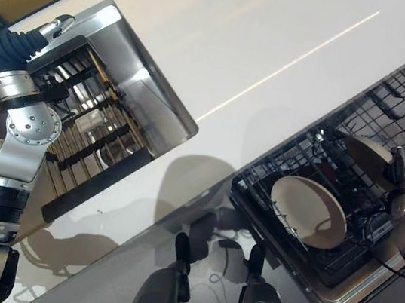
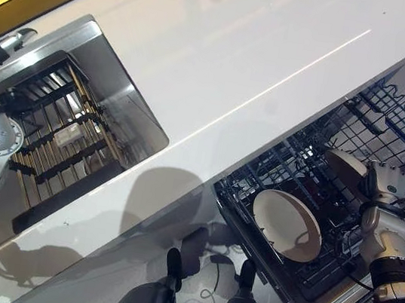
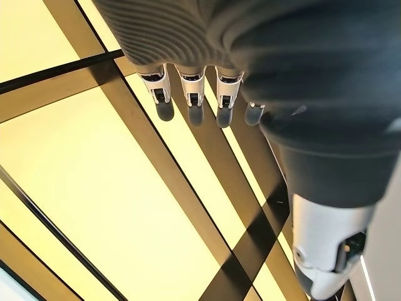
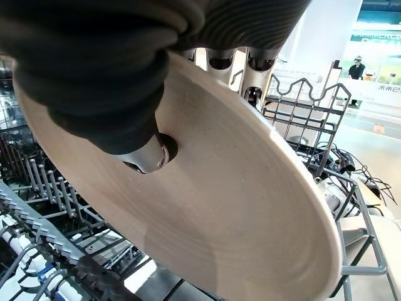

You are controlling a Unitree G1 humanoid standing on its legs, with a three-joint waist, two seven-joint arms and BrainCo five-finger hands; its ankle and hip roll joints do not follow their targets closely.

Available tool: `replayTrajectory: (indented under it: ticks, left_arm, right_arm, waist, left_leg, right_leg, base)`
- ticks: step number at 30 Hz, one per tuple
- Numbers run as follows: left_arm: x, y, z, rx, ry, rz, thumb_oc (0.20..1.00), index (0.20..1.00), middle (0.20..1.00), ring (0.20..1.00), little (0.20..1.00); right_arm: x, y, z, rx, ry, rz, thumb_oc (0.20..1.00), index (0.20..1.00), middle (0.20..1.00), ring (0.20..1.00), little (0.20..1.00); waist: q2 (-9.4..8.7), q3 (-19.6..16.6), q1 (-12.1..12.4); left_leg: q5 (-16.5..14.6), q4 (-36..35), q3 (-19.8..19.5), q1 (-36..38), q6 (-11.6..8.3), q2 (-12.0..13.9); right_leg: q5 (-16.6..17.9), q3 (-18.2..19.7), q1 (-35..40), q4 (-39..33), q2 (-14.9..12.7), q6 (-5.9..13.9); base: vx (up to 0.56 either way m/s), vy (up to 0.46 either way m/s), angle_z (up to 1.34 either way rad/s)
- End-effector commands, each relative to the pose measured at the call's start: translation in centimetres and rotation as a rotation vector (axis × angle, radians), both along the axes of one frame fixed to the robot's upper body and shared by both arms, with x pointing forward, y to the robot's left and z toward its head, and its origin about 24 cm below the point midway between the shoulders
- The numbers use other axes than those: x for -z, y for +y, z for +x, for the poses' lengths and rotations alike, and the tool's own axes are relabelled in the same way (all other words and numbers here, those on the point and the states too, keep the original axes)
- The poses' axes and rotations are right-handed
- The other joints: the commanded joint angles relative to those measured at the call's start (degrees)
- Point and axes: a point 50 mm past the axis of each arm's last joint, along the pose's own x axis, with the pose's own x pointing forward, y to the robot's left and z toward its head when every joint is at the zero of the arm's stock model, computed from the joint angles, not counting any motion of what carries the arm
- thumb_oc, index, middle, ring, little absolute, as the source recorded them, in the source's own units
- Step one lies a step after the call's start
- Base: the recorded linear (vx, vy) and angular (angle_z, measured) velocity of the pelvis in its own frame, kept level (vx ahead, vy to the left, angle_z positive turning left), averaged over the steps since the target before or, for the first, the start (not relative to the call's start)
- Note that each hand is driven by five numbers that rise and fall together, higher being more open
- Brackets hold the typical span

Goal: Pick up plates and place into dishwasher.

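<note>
Nearest the robot, the pulled-out dishwasher rack (image 1: 363,297), a black wire basket in a metal frame, sits low at the right with its front corner projecting past the edge of the white countertop (image 1: 264,46). A beige plate (image 1: 308,211) stands tilted on edge among the tines in the rack's front part, with open tine rows on either side of it. Just beyond it, toward the rack's right side, the right hand (image 4: 150,150) is clamped on a second beige plate (image 4: 250,207): in the right wrist view the thumb presses the plate's face while the fingers wrap behind its upper rim, and the plate hangs tilted above the wire tines, its lower edge clear of them. The same plate shows in the right eye view as a pale disc (image 2: 346,171) next to the wrist, over the rack's middle. Farther left, a stainless sink (image 1: 147,86) is cut into the countertop, holding a dark-framed drying rack (image 1: 87,130) with metal bars; a broad bare stretch of counter lies between the sink's rim and the dishwasher. Farthest off, the left hand (image 3: 194,94) is raised past the sink's far corner, its fingers straight and apart, holding nothing, below a yellow surface crossed by dark bands (image 3: 94,188).
</note>
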Motion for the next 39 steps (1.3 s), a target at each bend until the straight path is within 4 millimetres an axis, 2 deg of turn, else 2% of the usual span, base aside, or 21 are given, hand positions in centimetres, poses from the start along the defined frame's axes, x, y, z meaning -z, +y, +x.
replayTrajectory:
  ticks: [1,2,3,4,5,10,20,31,39]
  left_arm:
    - [-3.5,0.5,0.2,-0.006,-0.099,0.010,1.000,1.000,1.000,1.000,1.000]
    - [-3.6,0.5,0.2,-0.006,-0.102,0.011,1.000,1.000,1.000,1.000,1.000]
    - [-3.7,0.4,0.2,-0.006,-0.106,0.011,1.000,1.000,1.000,1.000,1.000]
    - [-3.8,0.4,0.3,-0.005,-0.109,0.011,1.000,1.000,1.000,1.000,1.000]
    - [-3.8,0.4,0.3,-0.006,-0.111,0.011,1.000,1.000,1.000,1.000,1.000]
    - [-3.8,0.3,0.4,0.000,-0.113,0.006,1.000,1.000,1.000,1.000,1.000]
    - [-2.4,0.6,0.2,0.009,-0.089,-0.014,1.000,1.000,1.000,1.000,1.000]
    - [0.2,1.7,-1.1,-0.024,-0.036,-0.030,1.000,1.000,1.000,1.000,1.000]
    - [2.5,2.4,-2.4,-0.049,0.005,-0.053,1.000,1.000,1.000,1.000,1.000]
  right_arm:
    - [9.0,1.7,-2.4,-0.007,0.457,0.055,0.200,0.200,0.200,0.200,0.200]
    - [9.0,1.8,-2.3,-0.005,0.449,0.061,0.228,0.228,0.228,0.228,0.228]
    - [9.0,2.0,-2.1,-0.004,0.445,0.067,0.598,0.598,0.598,0.598,0.598]
    - [8.9,2.0,-2.0,-0.003,0.441,0.073,0.915,0.915,0.915,0.915,0.915]
    - [8.9,2.1,-1.9,0.000,0.432,0.078,1.000,1.000,1.000,1.000,1.000]
    - [9.1,2.2,-1.9,0.014,0.412,0.102,1.000,1.000,1.000,1.000,1.000]
    - [10.0,1.9,-3.0,0.048,0.334,0.204,1.000,1.000,1.000,1.000,1.000]
    - [7.3,1.6,-3.7,0.055,0.109,0.206,1.000,1.000,1.000,1.000,1.000]
    - [4.3,1.2,-4.6,0.059,-0.070,0.170,1.000,1.000,1.000,1.000,1.000]
  waist:
    - [1.09,0.5,2.7]
    - [1.08,0.7,2.7]
    - [1.16,0.9,2.8]
    - [1.24,1.1,2.8]
    - [1.29,1.2,2.8]
    - [1.60,1.5,2.8]
    - [1.37,0.3,2.6]
    - [0.17,-1.9,1.1]
    - [0.09,-3.8,-0.4]
  left_leg:
    - [1.5,1.3,-1.1,-7.7,-2.74,1.5]
    - [1.6,1.2,-1.1,-8.0,-2.67,1.4]
    - [1.6,1.0,-1.1,-8.1,-2.59,1.3]
    - [1.7,0.9,-1.1,-8.2,-2.52,1.2]
    - [1.8,0.8,-1.1,-8.3,-2.47,1.2]
    - [1.9,0.1,-0.9,-8.3,-2.23,0.7]
    - [1.6,-0.1,-0.7,-6.6,-2.21,0.8]
    - [1.3,-0.2,-0.3,-3.7,-2.51,1.6]
    - [0.9,-0.4,-0.1,-1.7,-2.54,1.6]
  right_leg:
    - [-5.4,-1.0,-7.7,11.8,-7.2,3.99]
    - [-5.3,-1.0,-8.0,11.8,-7.2,3.99]
    - [-5.2,-1.0,-8.2,11.8,-7.2,3.98]
    - [-5.2,-1.0,-8.4,11.9,-7.1,3.97]
    - [-5.1,-1.0,-8.6,11.9,-7.1,3.97]
    - [-5.0,-1.2,-8.9,11.9,-7.3,4.03]
    - [-4.9,-1.6,-7.4,11.4,-7.4,4.00]
    - [-4.8,-1.4,-4.9,10.4,-6.2,3.82]
    - [-4.9,-0.6,-3.5,9.9,-5.9,3.80]
  base:
    - [-0.03,-0.017,0.03]
    - [-0.04,-0.008,0.01]
    - [-0.04,-0.001,0.03]
    - [-0.03,0.008,0.04]
    - [-0.02,0.011,0.04]
    - [-0.01,0.028,-0.01]
    - [0.01,0.010,0.02]
    - [0.02,0.003,-0.01]
    - [0.04,0.039,-0.03]
